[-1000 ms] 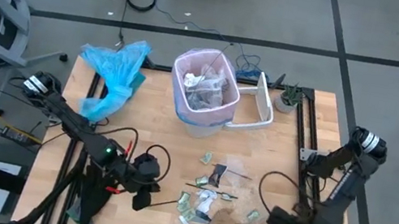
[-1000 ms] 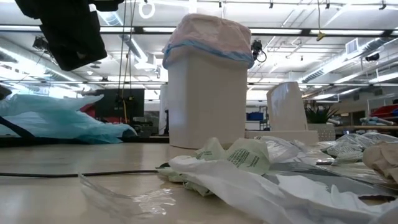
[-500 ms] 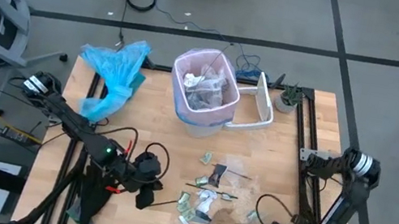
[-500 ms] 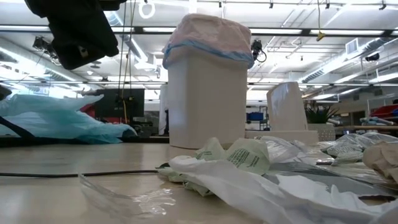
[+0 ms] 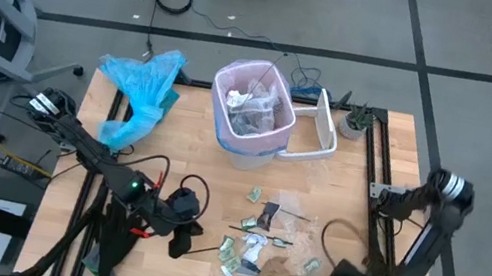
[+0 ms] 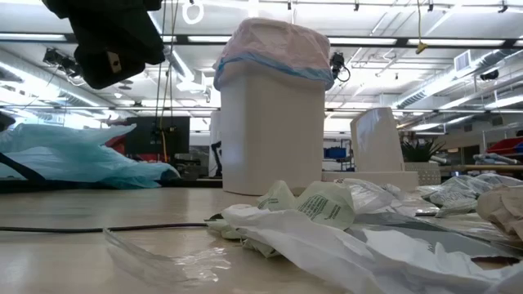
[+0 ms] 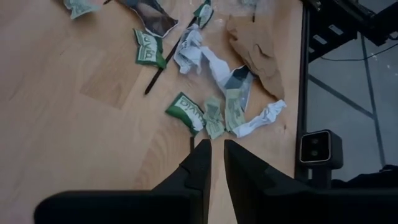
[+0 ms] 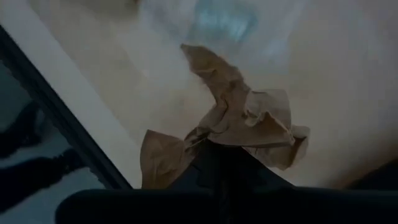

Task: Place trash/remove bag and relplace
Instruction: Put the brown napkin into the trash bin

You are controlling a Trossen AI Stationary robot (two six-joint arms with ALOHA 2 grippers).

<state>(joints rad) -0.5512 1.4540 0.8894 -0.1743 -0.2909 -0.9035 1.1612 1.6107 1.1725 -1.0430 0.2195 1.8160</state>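
Bag in bin, trash loose on table front-centre.
Bag point(image 5: 253, 109): thin pale pink liner, blue drawstring band folded over white bin point(image 6: 271, 131) rim at table rear. Trash point(image 5: 265, 246): green-print wrappers, clear film, brown paper, black utensil. R gripper point(image 8: 231, 163) clamped on crumpled brown paper scrap point(image 8: 239, 127); L gripper point(image 7: 216, 158) fingers narrowly apart, nothing held, over wrappers.

One white bin point(image 5: 251, 119) is counted, lined with one pale pink bag point(image 5: 236, 80); one detached white lid point(image 5: 317, 135) is noted; one light-blue plastic bag point(image 5: 143, 89); one small potted plant point(image 5: 357, 120); two arms are seen; the scattered trash point(image 5: 262, 248) could not be reliably counted.
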